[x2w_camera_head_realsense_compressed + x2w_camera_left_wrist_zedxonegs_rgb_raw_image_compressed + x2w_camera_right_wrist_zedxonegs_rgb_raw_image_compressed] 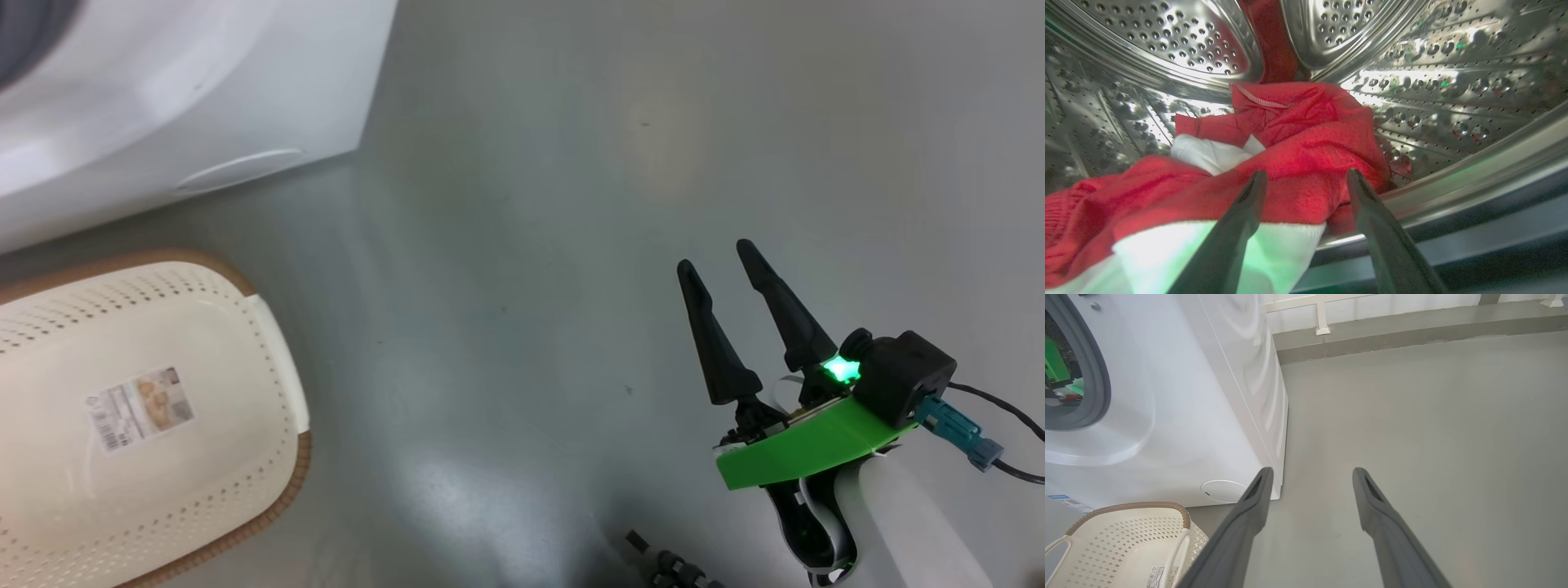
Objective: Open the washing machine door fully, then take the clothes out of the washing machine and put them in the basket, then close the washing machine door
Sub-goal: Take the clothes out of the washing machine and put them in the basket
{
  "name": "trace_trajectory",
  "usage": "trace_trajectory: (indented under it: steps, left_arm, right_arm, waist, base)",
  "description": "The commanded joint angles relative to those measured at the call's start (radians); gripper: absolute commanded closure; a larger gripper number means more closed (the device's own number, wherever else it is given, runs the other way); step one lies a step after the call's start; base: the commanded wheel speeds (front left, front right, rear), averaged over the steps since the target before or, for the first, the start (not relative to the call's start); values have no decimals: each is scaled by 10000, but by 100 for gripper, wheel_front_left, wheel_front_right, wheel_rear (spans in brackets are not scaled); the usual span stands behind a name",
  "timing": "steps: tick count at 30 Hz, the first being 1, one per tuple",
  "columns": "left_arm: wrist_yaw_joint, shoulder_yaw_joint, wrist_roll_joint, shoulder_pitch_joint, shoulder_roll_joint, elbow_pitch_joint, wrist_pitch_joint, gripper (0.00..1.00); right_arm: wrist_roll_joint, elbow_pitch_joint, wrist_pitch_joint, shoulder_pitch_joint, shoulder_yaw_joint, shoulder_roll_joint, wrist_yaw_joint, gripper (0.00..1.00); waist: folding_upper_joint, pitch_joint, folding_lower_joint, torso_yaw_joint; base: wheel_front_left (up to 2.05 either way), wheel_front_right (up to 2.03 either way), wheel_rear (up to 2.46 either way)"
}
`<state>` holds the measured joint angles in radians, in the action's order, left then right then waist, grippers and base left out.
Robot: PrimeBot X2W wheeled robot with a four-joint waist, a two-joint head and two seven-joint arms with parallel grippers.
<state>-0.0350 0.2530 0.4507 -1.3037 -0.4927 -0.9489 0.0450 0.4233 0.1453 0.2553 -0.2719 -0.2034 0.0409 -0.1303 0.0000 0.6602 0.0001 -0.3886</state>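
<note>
Jaws stand wide apart and empty on both arms. The left gripper (pixel 1306 175) is inside the washing machine (pixel 1433 81). The clothes (pixel 1298 134) are heaped just ahead of and under its fingertips: crumpled red fabric with white trim. The step in hand looks like taking them out, so the next move is to push in and close on a fold. The right gripper (pixel 715 257) hovers over the floor (pixel 531 245), with the basket (pixel 163 408) well to its left.

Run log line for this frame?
left gripper: jaws open, in drum, at clothes | right gripper: jaws open, above floor | basket: no clothes visible
</note>
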Motion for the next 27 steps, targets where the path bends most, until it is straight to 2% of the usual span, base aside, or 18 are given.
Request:
trace_trajectory:
  steps: [1, 9, 10, 11, 12, 13, 21, 27]
  left_arm:
    - [18, -89, -95, -297, -594, 38, 288, 0]
    - [-199, 230, -259, -619, -746, -430, 1426, 0]
    - [-254, 281, -287, -607, -728, -458, 1542, 22]
    - [-272, 317, -289, -588, -703, -468, 1648, 57]
    - [-311, 313, -276, -582, -684, -424, 1622, 75]
    - [-349, 346, -294, -568, -674, -411, 1652, 100]
    - [-393, 455, -273, -411, -634, -290, 1570, 100]
    - [-421, 409, -159, -288, -533, 28, 983, 100]
  right_arm:
    - [93, -167, 64, 28, -190, 93, -4, 0]
    - [68, -147, 64, 7, -181, 93, -4, 0]
    - [48, -149, 64, 9, -173, 93, -4, 0]
    - [30, -148, 64, 13, -171, 93, -4, 0]
    - [14, -148, 64, 16, -168, 93, -4, 0]
    - [-1, -150, 64, 20, -166, 93, -4, 0]
    - [-104, -114, 64, 28, -156, 93, -4, 0]
    - [-294, -87, 64, 60, -70, 93, -4, 0]
  waist:
    - [0, 210, -1, -213]
    - [0, 216, -1, -167]
    - [0, 201, -1, -145]
    - [0, 183, -1, -127]
    - [0, 170, -1, -110]
    - [0, 160, -1, -98]
    - [0, 19, -1, -31]
    - [0, -181, -1, 123]
  base:
    - [0, 0, 0]
    - [0, 0, 0]
    - [0, 0, 0]
    - [0, 0, 0]
    - [0, 0, 0]
    - [0, 0, 0]
    - [0, 0, 0]
    - [0, 0, 0]
